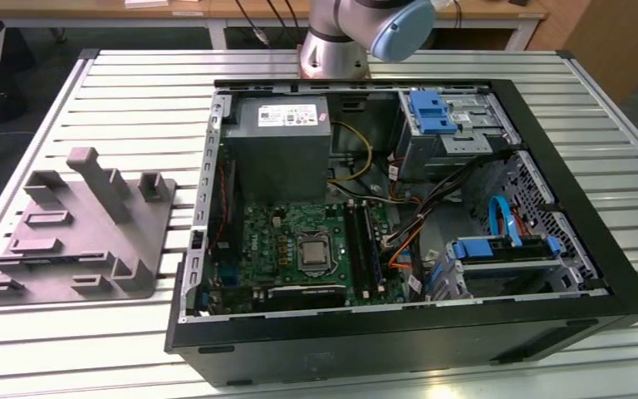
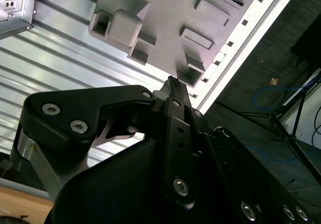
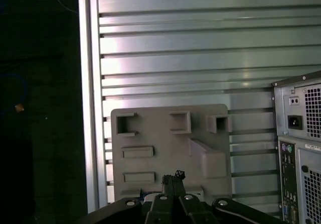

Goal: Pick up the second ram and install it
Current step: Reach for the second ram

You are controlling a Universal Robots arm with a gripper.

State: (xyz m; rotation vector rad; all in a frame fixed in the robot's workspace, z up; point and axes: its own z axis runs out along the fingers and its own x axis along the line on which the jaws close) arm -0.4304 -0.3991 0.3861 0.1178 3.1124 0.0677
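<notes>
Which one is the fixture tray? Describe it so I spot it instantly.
On the slatted metal table, look to the exterior view's left of the open computer case. The tray is the flat slab with upright blocks, plain grey against the black case.

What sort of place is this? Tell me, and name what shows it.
Probably a robotics lab or workshop bench for computer assembly: an open computer case sits on a slatted metal table, a grey fixture tray lies beside it, and a robot arm rises behind the case.
</notes>
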